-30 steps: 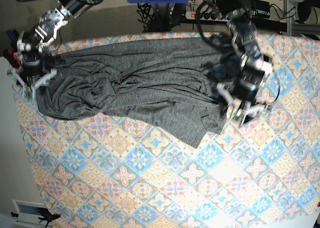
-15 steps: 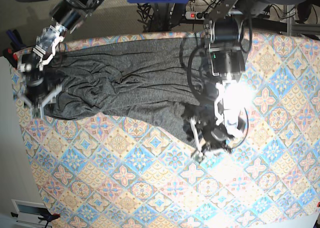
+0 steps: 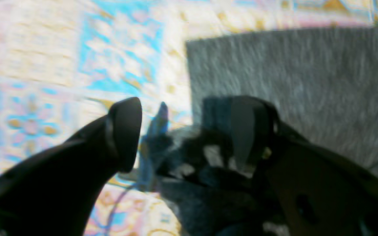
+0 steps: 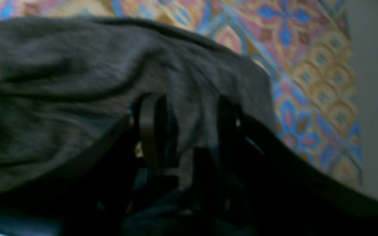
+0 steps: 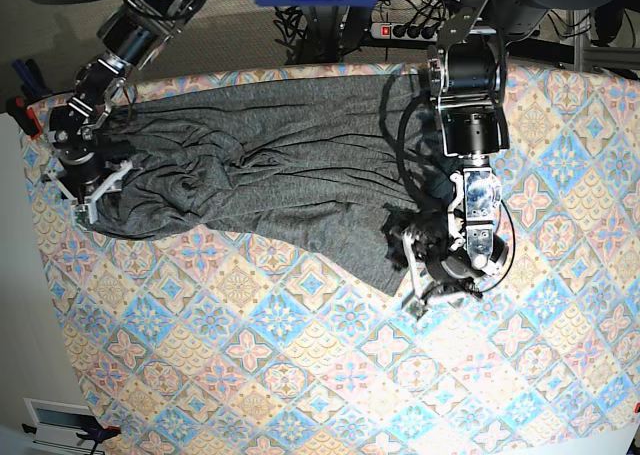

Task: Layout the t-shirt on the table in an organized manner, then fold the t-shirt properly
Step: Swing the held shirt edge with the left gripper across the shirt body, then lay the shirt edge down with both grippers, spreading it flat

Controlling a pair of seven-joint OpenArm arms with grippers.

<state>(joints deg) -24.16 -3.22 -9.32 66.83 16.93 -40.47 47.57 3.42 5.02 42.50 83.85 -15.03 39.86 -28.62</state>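
The t-shirt (image 5: 260, 175) is seen spread in a long band across the far part of the table (image 5: 300, 375) in the base view, its long axis running from 9 o'clock to 3 o'clock, with a loose corner drooping toward 5 o'clock near the middle. The right gripper (image 5: 85, 180) is set at the band's 9 o'clock end; in the right wrist view the right gripper (image 4: 189, 131) has its fingers part open above the grey knit, so it is judged not closed on the t-shirt (image 4: 77, 82). The left gripper (image 5: 440, 270) hangs at the drooping corner; in the left wrist view the left gripper (image 3: 182, 131) is spread wide, one of its fingers (image 3: 125, 131) over bare table (image 3: 44, 49), the other at the cloth's edge, nothing pinched. From that gap the t-shirt (image 3: 290, 82) lies toward 1 o'clock, its straight corner edge just beside the gap. The left arm is plainly the nearer to that corner; the coming grasp is judged to depend on the fingers straddling this edge.
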